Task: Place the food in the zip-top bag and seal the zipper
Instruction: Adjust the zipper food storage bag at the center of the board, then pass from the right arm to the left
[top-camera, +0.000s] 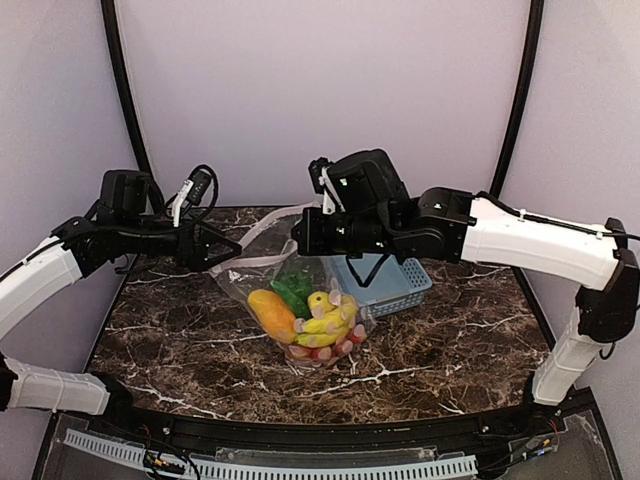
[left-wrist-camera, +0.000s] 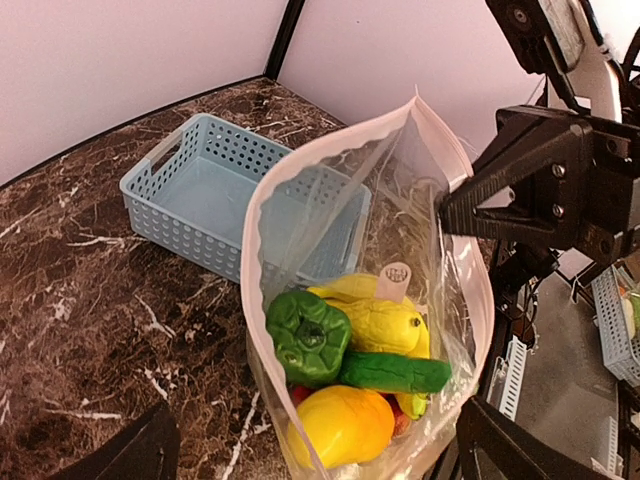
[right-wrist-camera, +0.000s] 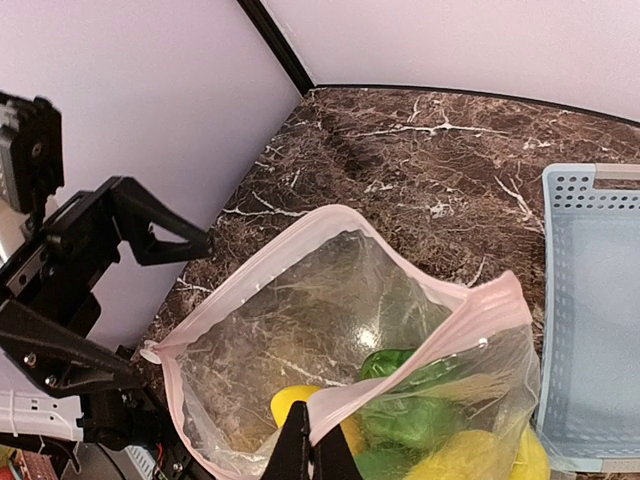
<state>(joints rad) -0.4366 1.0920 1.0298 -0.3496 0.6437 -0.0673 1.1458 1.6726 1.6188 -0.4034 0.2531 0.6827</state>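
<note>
Top external: food (top-camera: 305, 320) down inside the zip-top bag (top-camera: 262, 264) on the worktop (top-camera: 450, 330), right tool (right-wrist-camera: 305, 445) pinched tight on the pink zipper (right-wrist-camera: 250, 225) edge to hold the mouth up, left tool (top-camera: 228, 250) spread wide, gripping nothing, bag not zipped yet.

White arms (top-camera: 540, 240), black tools (top-camera: 232, 250), cables (top-camera: 203, 185)

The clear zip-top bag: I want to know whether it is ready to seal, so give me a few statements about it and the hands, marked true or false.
1. The clear dotted plastic zip-top bag has its pinkish zipper strip sealed. False: the mouth gapes open.
2. The right hand is shut on the bag's rim. True.
3. The left hand clamps the bag. False: its jaws stand wide open.
4. The green plastic toy pepper lies inside the bag. True.
</note>
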